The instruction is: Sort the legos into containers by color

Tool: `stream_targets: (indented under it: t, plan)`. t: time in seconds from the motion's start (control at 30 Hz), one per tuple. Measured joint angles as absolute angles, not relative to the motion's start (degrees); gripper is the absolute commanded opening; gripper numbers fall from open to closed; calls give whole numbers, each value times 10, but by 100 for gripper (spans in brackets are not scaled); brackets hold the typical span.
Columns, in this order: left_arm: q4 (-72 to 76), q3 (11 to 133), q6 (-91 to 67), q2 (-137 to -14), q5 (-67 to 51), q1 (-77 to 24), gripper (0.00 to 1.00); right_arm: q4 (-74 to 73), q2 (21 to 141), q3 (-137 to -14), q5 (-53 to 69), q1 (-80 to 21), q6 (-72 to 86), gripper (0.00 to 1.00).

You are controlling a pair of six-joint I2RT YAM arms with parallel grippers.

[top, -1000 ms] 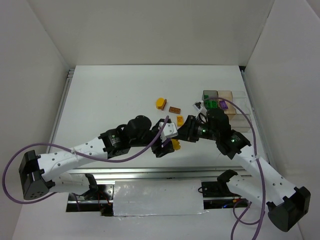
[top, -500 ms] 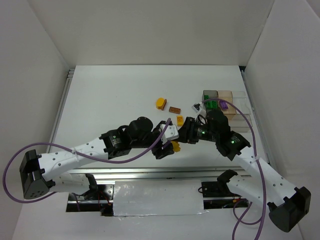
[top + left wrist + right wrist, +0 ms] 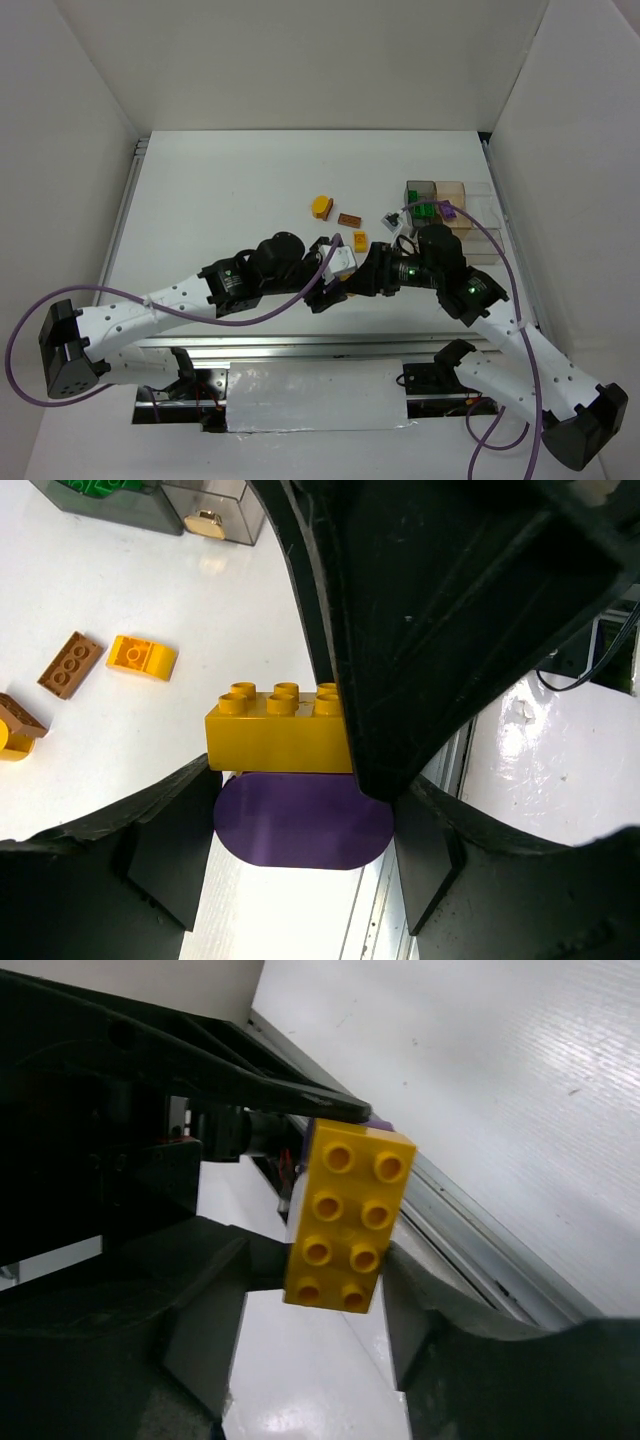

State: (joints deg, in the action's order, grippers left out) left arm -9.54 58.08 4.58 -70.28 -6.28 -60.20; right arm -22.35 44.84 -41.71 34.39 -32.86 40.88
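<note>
The yellow plastic lego brick with 8 studs [image 3: 347, 1218] hangs in the air just over the near edge of the white table [image 3: 230, 200], at the lower centre of the overhead view. The left gripper [image 3: 305, 805] is clamped on the purple piece joined under it.

What is new is this. A second ago the right gripper [image 3: 316, 1295] had its fingers nearly together and sat a little higher in the overhead view. Now it has slid in against the left one, and its fingers stand apart on either side of the brick. Whether they touch it yet I cannot tell. From above, the brick was plain to see a moment ago and is now covered by the 2 grippers. A flat purple rounded shape [image 3: 300, 825] sits right under the brick; I cannot say what it is.

To me this reads as pulling two joined pieces apart. The right gripper's arm is nearer the transparent compartmented plastic tray [image 3: 482, 232] at the upper right, where green bricks [image 3: 425, 208] already lie. The brick is not yet sorted. The 3 loose legos at the centre have not moved: an orange rounded piece [image 3: 320, 206], a brown flat piece [image 3: 349, 219] and a small yellow piece [image 3: 360, 240].

I can read no brand, label or writing anywhere, and the stud tops show nothing legible.
</note>
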Motion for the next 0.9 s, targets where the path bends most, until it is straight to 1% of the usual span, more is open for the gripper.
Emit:
stream_targets:
  t: [0.03, 0.07, 0.1, 0.13, 0.2, 0.23, 0.27, 0.33, 0.37, 0.43, 0.73, 0.8, 0.9]
  plan:
    - [-94, 581, 46, -703, -63, -602, 0, -225, 446, -417, 341, -328, 405, 53]
    - [-94, 581, 46, -702, -65, -602, 0, -231, 445, -417, 336, -328, 403, 45]
    - [-94, 581, 46, -700, -66, -602, 0, -235, 445, -417, 333, -327, 399, 44]
    - [-95, 581, 47, -699, -67, -602, 0, -239, 445, -417, 329, -327, 404, 41]
    - [-95, 581, 48, -699, -67, -602, 0, -239, 445, -417, 326, -327, 404, 41]
    - [-95, 581, 48, -699, -67, -602, 0, -239, 446, -417, 325, -327, 404, 42]
    - [-95, 581, 48, -699, -67, -602, 0, -238, 448, -417, 324, -327, 405, 46]
    - [-98, 581, 51, -699, -68, -602, 0, -236, 453, -417, 324, -327, 408, 47]
    - [-99, 581, 53, -699, -69, -601, 0, -234, 457, -417, 324, -328, 408, 30]
    - [-102, 580, 57, -699, -70, -600, 0, -231, 464, -417, 326, -328, 409, 0]
    - [-80, 572, 59, -688, -68, -600, 0, -236, 443, -423, 318, -316, 395, 0]
    - [-77, 568, 58, -679, -68, -600, 0, -231, 429, -423, 341, -286, 383, 0]
    - [-77, 561, 58, -663, -67, -600, 0, -206, 422, -422, 390, -211, 377, 0]
